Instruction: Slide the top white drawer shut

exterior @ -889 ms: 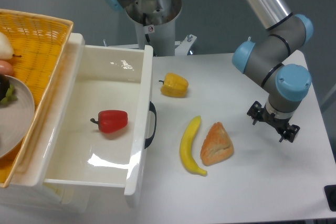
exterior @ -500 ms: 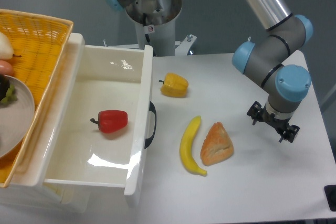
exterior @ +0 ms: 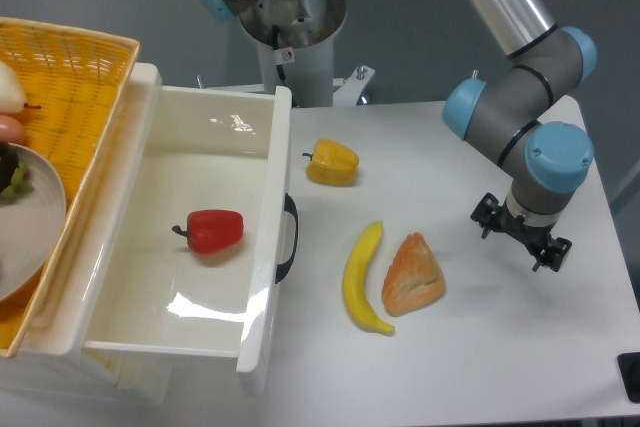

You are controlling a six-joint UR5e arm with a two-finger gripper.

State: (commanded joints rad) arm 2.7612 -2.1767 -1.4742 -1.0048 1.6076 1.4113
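White table (grey wall behind)

My arm reaches in from above and bends at the blue-capped wrist joints, and my gripper points down, low over the surface; its fingers are spread wide open.

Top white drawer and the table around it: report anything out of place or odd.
The glossy white plastic top drawer stands pulled fully open, with a red bell pepper lying inside. The two-finger gripper hovers far to the right, away from the black curved handle. Nothing looks spilled or damaged.
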